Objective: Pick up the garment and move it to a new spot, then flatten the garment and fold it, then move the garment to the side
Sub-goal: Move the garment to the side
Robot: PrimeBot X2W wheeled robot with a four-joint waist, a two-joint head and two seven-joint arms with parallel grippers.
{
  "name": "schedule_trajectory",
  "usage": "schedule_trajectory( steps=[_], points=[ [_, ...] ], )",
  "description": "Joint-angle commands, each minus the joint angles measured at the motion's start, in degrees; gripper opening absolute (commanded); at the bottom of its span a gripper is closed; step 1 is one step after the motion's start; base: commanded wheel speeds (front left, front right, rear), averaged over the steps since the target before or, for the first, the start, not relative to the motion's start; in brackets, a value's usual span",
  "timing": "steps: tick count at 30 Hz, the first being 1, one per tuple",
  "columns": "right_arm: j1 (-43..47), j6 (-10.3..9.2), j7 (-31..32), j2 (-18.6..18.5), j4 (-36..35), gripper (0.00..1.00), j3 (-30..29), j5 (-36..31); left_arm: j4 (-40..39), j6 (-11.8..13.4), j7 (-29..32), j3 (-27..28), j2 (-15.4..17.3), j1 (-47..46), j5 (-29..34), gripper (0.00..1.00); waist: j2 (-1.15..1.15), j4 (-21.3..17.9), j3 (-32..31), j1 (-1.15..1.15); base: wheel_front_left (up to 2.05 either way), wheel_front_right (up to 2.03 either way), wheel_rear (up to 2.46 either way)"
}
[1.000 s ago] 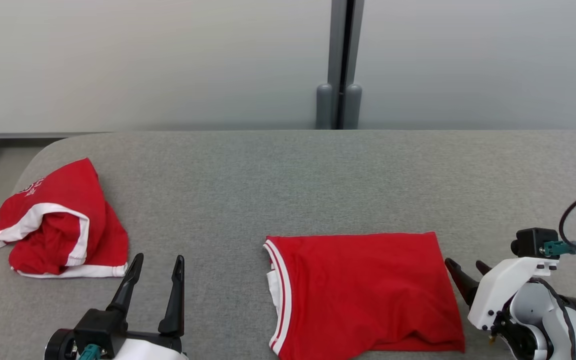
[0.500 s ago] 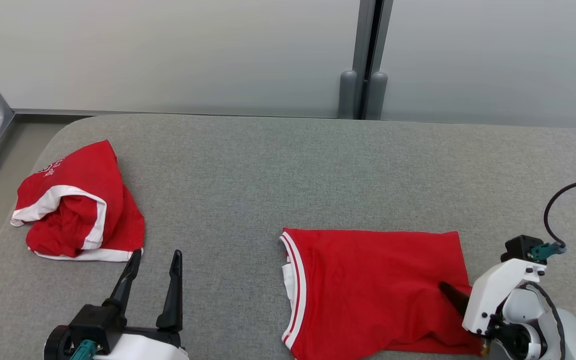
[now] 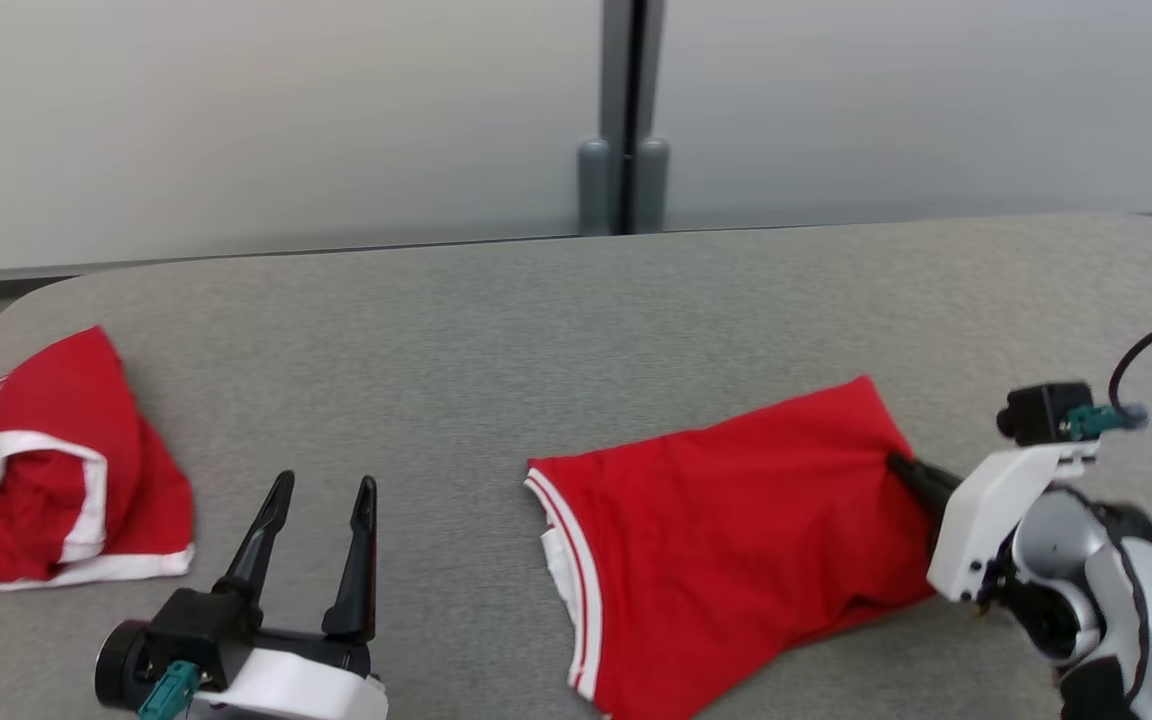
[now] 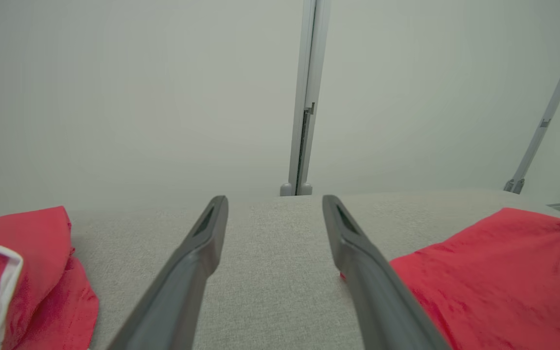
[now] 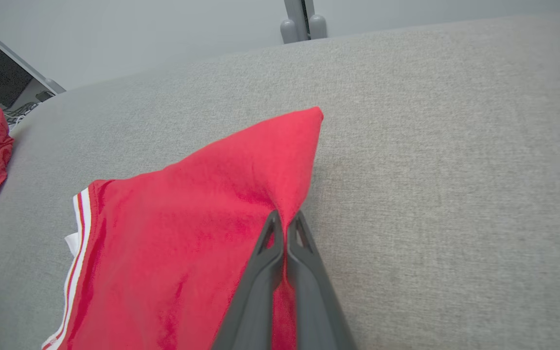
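1. Grey fabric-covered table (image 3: pixel 496 330), rounded corners, pale wall panels behind.
2. Folded red shirt (image 3: pixel 736 530), white-and-red striped trim on its left edge; lies skewed on the table's near right part, far right corner raised to a point.
3. Crumpled red garment (image 3: pixel 36 490), white banding and lettering; at the table's left edge, well apart from item 2.
4. Right gripper (image 5: pixel 285 217): fingers pinched together on the shirt's right edge, cloth puckered between them.
5. Left gripper (image 3: pixel 326 483): fingers spread wide, holding nothing, between both garments.

right gripper (image 5: pixel 285 222) now tight on garment (image 5: pixel 187 218)
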Motion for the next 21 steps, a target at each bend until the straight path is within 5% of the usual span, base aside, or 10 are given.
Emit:
schedule_trajectory(
  steps=[1,21],
  points=[
    [-1.79,0.03,-0.6,-1.59,-0.13,0.0,0.51,-0.46,-0.26,-0.43,-0.08,-0.33,0.08,-1.66,0.46,1.0,0.0,-3.27,1.02,0.0,0.0,0.0,0.0],
    [-22.19,0.03,-6.62,-10.44,7.52,0.0,3.74,1.15,-4.51,-3.88,4.67,-6.84,2.04,-14.36,4.95,1.0,0.0,-20.68,14.11,0.0,0.0,0.0,0.0]
  ],
)
